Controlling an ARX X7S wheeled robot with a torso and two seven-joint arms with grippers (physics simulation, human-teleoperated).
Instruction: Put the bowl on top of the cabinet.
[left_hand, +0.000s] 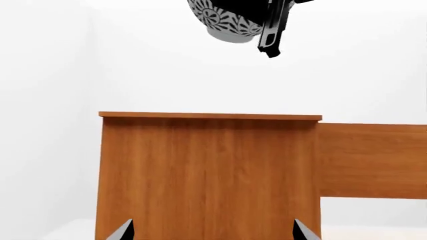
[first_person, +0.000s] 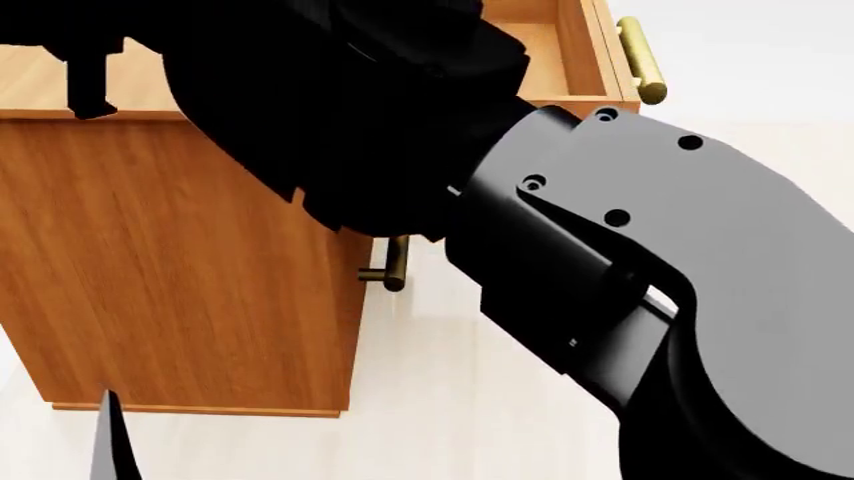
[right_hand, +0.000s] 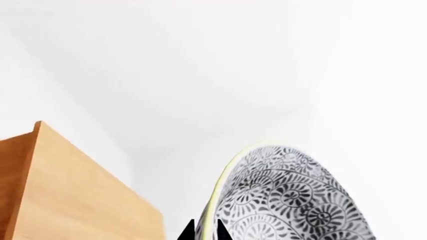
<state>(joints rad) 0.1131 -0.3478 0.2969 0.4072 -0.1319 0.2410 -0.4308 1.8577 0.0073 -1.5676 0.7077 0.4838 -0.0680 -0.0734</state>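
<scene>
White walls and a pale floor surround the cabinet (left_hand: 208, 170), which stands as a tall orange-brown block with a flat top. My right hand (right_hand: 203, 231) grips the bowl (right_hand: 287, 200) by its rim, a fingertip on either side of the edge, and carries it high in the air. From my left wrist the bowl (left_hand: 223, 20) hangs well above the cabinet top, with clear space between its base and the wood. It sits over the middle of the top as that view has it, though how far forward or back I cannot tell. So the move ahead, I judge, is mainly downward, after I check that the bowl is truly over the top.

My left hand (left_hand: 212, 234) is low, facing the cabinet's plain side, fingertips spread wide and empty. The right hand is plainly the one for the job.

In the head view my right arm (first_person: 561, 230) blocks most of the top. An open drawer (first_person: 567, 60) with a brass handle (first_person: 642, 62) juts out to the right; I should keep the bowl clear of it while lowering.
</scene>
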